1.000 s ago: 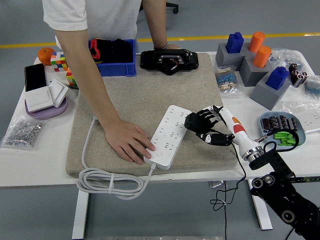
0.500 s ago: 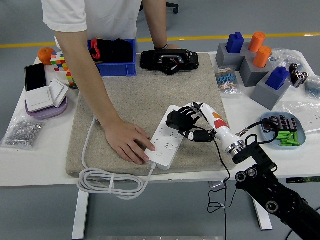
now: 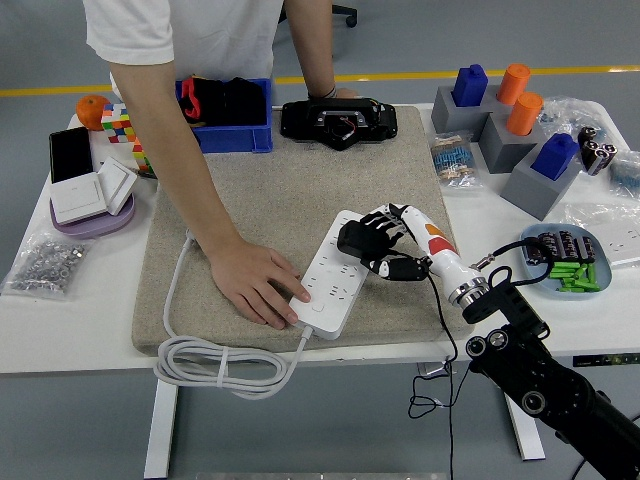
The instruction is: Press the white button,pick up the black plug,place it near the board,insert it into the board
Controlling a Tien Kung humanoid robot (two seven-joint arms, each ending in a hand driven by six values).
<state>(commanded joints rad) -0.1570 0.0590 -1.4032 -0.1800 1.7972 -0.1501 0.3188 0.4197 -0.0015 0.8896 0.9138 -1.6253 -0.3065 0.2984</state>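
Spreading across the middle of the white table [image 3: 60,335] is a beige felt mat [image 3: 270,190], with a person [image 3: 190,30] in a white shirt standing at the twelve o'clock edge. The robot's right arm [image 3: 540,385] enters from the five o'clock corner and reaches toward ten o'clock. On the mat lies the board, a white power strip [image 3: 330,280], running from about one o'clock down to seven o'clock, its coiled white cable [image 3: 215,362] hanging over the near table edge. The person's hand [image 3: 255,288] lies flat on the mat, fingertips resting on the strip's seven o'clock end.

The robot's right hand [image 3: 385,245] sits over the strip's one o'clock end, its fingers curled around the black plug [image 3: 356,241]. The plug is at the nine o'clock side of the hand, directly above the strip's upper sockets; whether its pins are seated cannot be made out.

A blue bin [image 3: 235,135] and a black device [image 3: 335,120] stand at the mat's far edge. Grey blocks with blue and orange pegs [image 3: 510,120] occupy the two o'clock corner.
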